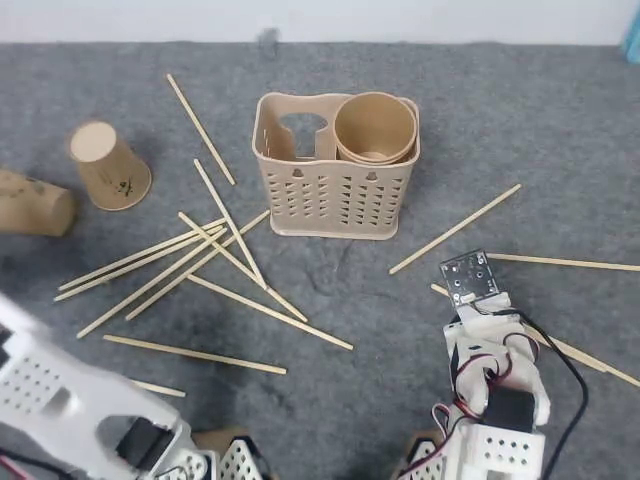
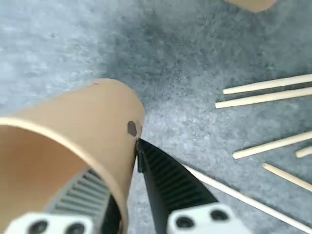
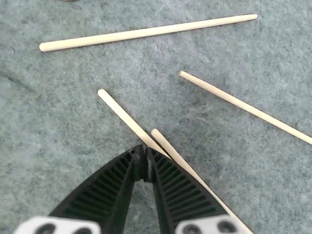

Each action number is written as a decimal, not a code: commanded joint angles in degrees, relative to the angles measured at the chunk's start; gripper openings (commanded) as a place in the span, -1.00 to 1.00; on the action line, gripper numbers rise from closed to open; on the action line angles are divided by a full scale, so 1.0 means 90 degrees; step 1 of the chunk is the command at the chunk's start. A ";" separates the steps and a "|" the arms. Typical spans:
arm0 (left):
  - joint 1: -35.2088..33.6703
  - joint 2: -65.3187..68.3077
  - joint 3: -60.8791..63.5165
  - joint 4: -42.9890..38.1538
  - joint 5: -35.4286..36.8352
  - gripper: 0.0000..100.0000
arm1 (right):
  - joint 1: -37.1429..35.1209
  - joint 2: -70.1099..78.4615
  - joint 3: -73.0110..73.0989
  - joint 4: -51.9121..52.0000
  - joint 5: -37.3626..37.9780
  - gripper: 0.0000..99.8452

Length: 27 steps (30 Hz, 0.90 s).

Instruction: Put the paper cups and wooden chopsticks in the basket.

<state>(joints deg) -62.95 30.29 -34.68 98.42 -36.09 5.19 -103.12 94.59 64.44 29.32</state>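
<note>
A grey mat is spread across the whole table. Toward its far middle a tan slotted basket is set upright, divided into two compartments. Nested cups are seated mouth-up in the compartment on the right arm's side.

The left arm is seen at the near left corner in the high view, and the right arm at the near right.

Two loose cups are found well left of the basket. One is turned with its base up. The other is laid on its side at the mat's edge.

A held cup is clamped by its wall in the left gripper, with one finger inside the mouth and the other pressed against the outside.

The right gripper is closed with its tips together, directly over two chopsticks lying side by side on the mat. Whether either stick is touched cannot be told.

More sticks are scattered between the loose cups and the basket, several crossing one another. Others are laid to the basket's right.
</note>
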 commanded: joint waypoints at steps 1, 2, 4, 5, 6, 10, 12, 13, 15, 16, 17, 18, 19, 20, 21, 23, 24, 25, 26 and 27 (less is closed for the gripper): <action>-0.0010 -0.1280 0.0347 0.0244 0.0049 -0.98 | -0.0005 -0.0093 -0.0039 0.0034 0.0039 -0.98; 0.0059 -0.1582 0.0523 0.0244 0.0049 -0.98 | -0.0005 -0.0093 -0.0039 0.0034 0.0039 -0.98; 0.0195 -0.2276 0.0913 0.0244 0.0049 -0.98 | -0.0005 -0.0093 -0.0039 0.0034 0.0039 -0.98; 0.0293 -0.2676 0.1118 0.0244 0.0068 -0.98 | -0.0005 -0.0093 -0.0039 0.0034 0.0029 -0.98; 0.0410 -0.3087 0.1314 0.0244 0.0156 -0.98 | -0.0005 -0.0093 -0.0039 0.0034 0.0029 -0.98; 0.1123 -0.4659 0.1958 0.0244 0.0791 -0.98 | -0.0005 -0.0093 -0.0039 0.0034 0.0020 -0.98; 0.1670 -0.5314 0.2154 0.0244 0.1182 -0.98 | 0.0005 -0.0093 -0.0039 0.0034 0.0020 -0.98; 0.1983 -0.5597 0.2212 0.0244 0.1416 -0.98 | 0.0005 -0.0093 -0.0039 0.0034 0.0010 -0.98; 0.2755 -0.5998 0.2232 0.0244 0.1963 -0.98 | 0.0005 -0.0093 -0.0039 0.0034 0.0010 -0.98; 0.3155 -0.6125 0.2232 0.0244 0.2256 -0.98 | 0.0005 -0.0093 -0.0039 0.0034 0.0010 -0.98; 0.3585 -0.6212 0.2222 0.0244 0.2540 -0.98 | 0.0015 -0.0093 -0.0039 0.0034 0.0010 -0.98; 0.4034 -0.6242 0.2222 0.0244 0.2813 -0.98 | 0.0015 -0.0093 -0.0039 0.0034 0.0010 -0.98; 0.4493 -0.6232 0.2222 0.0244 0.3057 -0.98 | 0.0005 -0.0093 -0.0039 0.0034 0.0010 -0.98; 0.4952 -0.6193 0.2212 0.0244 0.3263 -0.98 | -0.0005 -0.0093 -0.0029 0.0034 0.0010 -0.98; 0.5402 -0.6144 0.2164 0.0244 0.3458 -0.98 | -0.0005 -0.0093 -0.0029 0.0034 0.0020 -0.98; 0.6232 -0.5998 0.1939 0.0234 0.3917 -0.98 | -0.0005 -0.0093 -0.0029 0.0034 0.0029 -0.98; 0.6632 -0.5929 0.1724 0.0234 0.4112 -0.98 | -0.0005 -0.0093 -0.0029 0.0034 0.0029 -0.98; 0.7013 -0.5861 0.1441 0.0225 0.4269 -0.98 | -0.0005 -0.0093 -0.0029 0.0034 0.0029 -0.98; 0.7394 -0.5783 0.1138 0.0225 0.4405 -0.98 | -0.0005 -0.0093 -0.0029 0.0034 0.0029 -0.98; 0.7746 -0.5685 0.0806 0.0225 0.4523 -0.98 | -0.0005 -0.0093 -0.0029 0.0034 0.0029 -0.98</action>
<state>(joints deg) -2.99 -22.02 -19.82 98.77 0.66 5.19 -103.12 94.59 64.44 29.32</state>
